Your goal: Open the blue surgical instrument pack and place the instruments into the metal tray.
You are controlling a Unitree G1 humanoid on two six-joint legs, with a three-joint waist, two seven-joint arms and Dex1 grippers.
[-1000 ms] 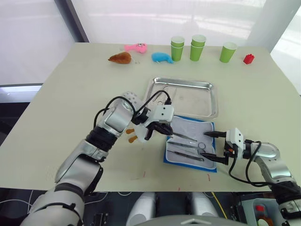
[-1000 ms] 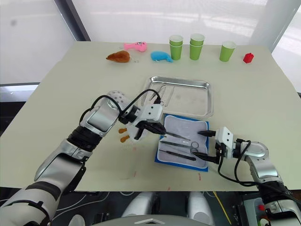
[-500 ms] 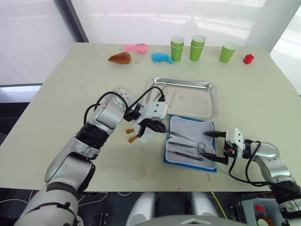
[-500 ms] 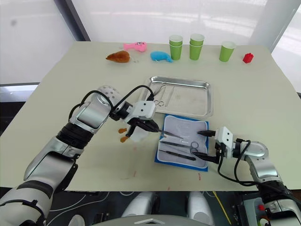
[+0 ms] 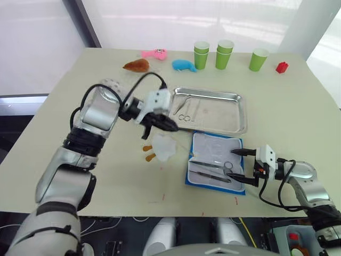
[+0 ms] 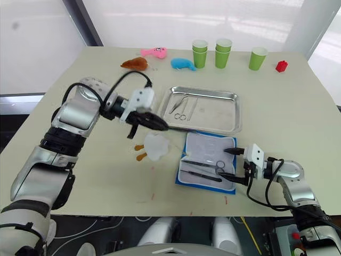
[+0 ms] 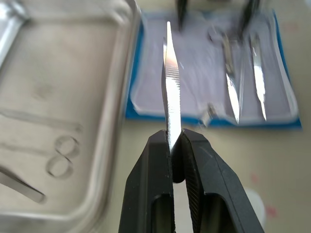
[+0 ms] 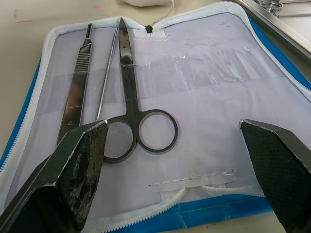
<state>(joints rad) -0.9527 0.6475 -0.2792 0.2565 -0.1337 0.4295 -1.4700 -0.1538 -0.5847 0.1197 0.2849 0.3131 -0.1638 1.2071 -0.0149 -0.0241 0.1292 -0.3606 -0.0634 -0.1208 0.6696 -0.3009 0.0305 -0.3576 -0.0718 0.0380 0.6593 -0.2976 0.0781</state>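
Your left end effector (image 7: 171, 160), clamped on thin silver tweezers (image 7: 168, 92), has swung from the open blue fabric pack (image 5: 216, 164) toward the shiny steel tray (image 5: 242, 114) at its 12 o'clock; your right end effector (image 8: 172, 141) waits wide apart.

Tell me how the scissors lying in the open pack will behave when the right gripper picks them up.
The scissors look like rigid polished steel, so probably stiff but slippery against the gripper's fingers. They lie flat on the blue surgical instrument pack's soft lining, so getting under them may be awkward. Gripped by one loop, they would likely swing.

Bright, even daylight comes from the windows behind the surface (image 5: 64, 106), leaving only soft shadows. The metal tray (image 5: 234, 114) gives pale glare. In the left wrist view the tweezers (image 7: 171, 92) glint sharply while everything behind them is blurred.
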